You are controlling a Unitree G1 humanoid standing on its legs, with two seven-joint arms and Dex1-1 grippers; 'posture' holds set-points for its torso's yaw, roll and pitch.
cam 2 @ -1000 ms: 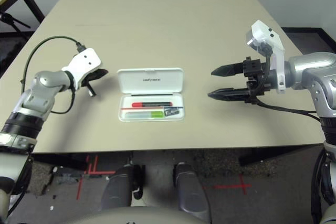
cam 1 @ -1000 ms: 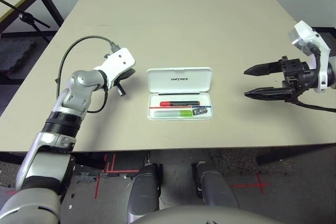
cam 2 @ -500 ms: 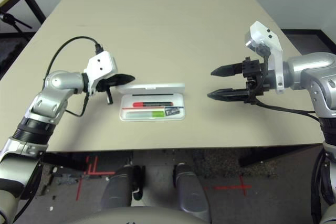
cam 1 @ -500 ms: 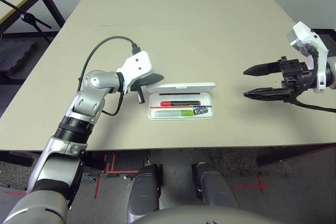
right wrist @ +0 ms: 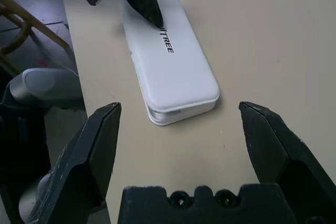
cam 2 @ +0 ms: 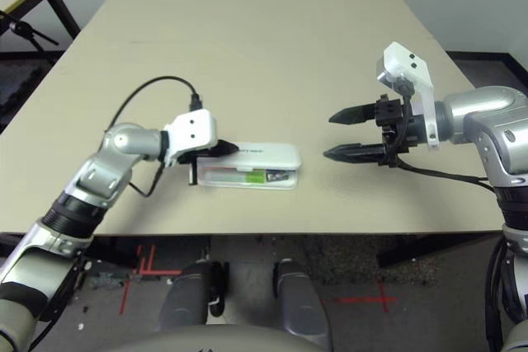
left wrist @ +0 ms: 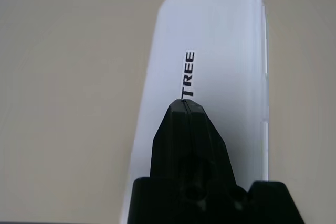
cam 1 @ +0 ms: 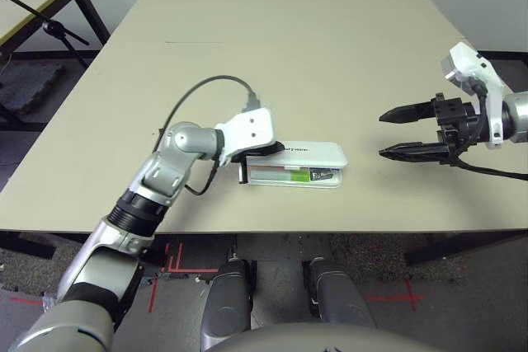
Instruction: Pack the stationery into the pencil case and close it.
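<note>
The pencil case (cam 1: 297, 162) lies near the desk's front edge with its lid lowered almost flat, a green bar (cam 1: 291, 175) visible through the front gap. The clenched left end effector (left wrist: 185, 109) presses on the lid; latching seems all that remains. The right end effector (cam 1: 394, 132) hovers spread and empty, well apart. The beige desk (cam 1: 313, 39) stretches bare beyond; dark floor (cam 1: 25, 88) lies past it.

Pencil case (right wrist: 173, 66) smooth white plastic (table (cam 1: 289, 30) matt).
</note>
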